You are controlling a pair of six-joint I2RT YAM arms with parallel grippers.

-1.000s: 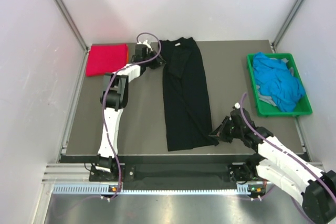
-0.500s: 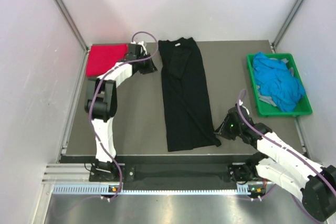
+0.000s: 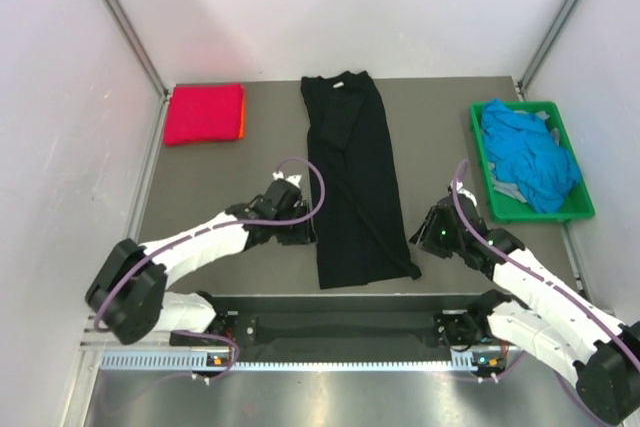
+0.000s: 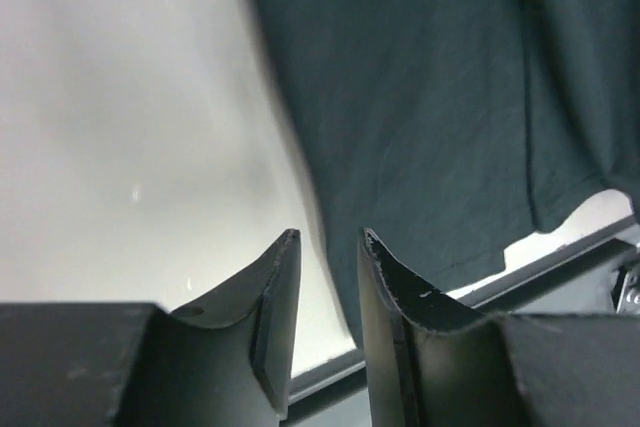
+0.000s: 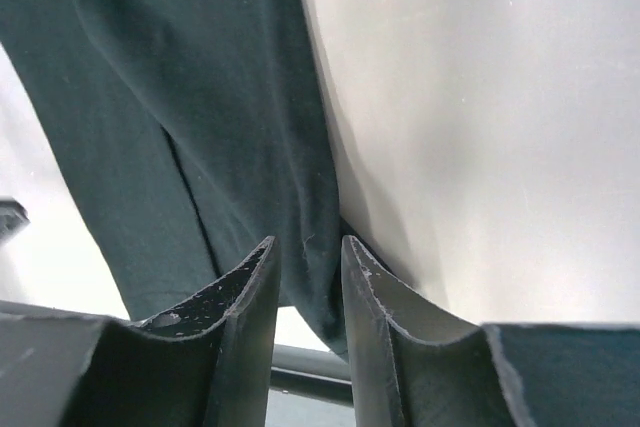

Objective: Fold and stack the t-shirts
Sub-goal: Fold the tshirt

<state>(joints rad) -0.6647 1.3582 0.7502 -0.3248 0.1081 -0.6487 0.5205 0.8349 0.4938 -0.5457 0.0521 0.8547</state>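
Note:
A large black t-shirt [image 3: 352,182], folded into a long strip, lies down the middle of the table. My left gripper [image 3: 306,232] is at its left edge near the hem; in the left wrist view [image 4: 328,239] the jaws stand narrowly open and empty, with the shirt's edge [image 4: 420,117] just beyond them. My right gripper [image 3: 426,236] is by the shirt's near right corner; in the right wrist view [image 5: 306,243] its jaws are narrowly open over the shirt's edge [image 5: 200,97]. A folded magenta-red shirt [image 3: 204,113] lies at the far left on an orange one [image 3: 242,119]. Blue shirts [image 3: 530,159] are piled in the crate.
A green plastic crate [image 3: 480,163] stands at the right side of the table. The table's near edge and a dark rail [image 3: 340,299] run just below the shirt's hem. Grey walls close in the left, back and right.
My left arm has swung from the far end by the shirt's collar down to its near left edge. My right gripper has drawn slightly up and right, off the shirt's near right corner.

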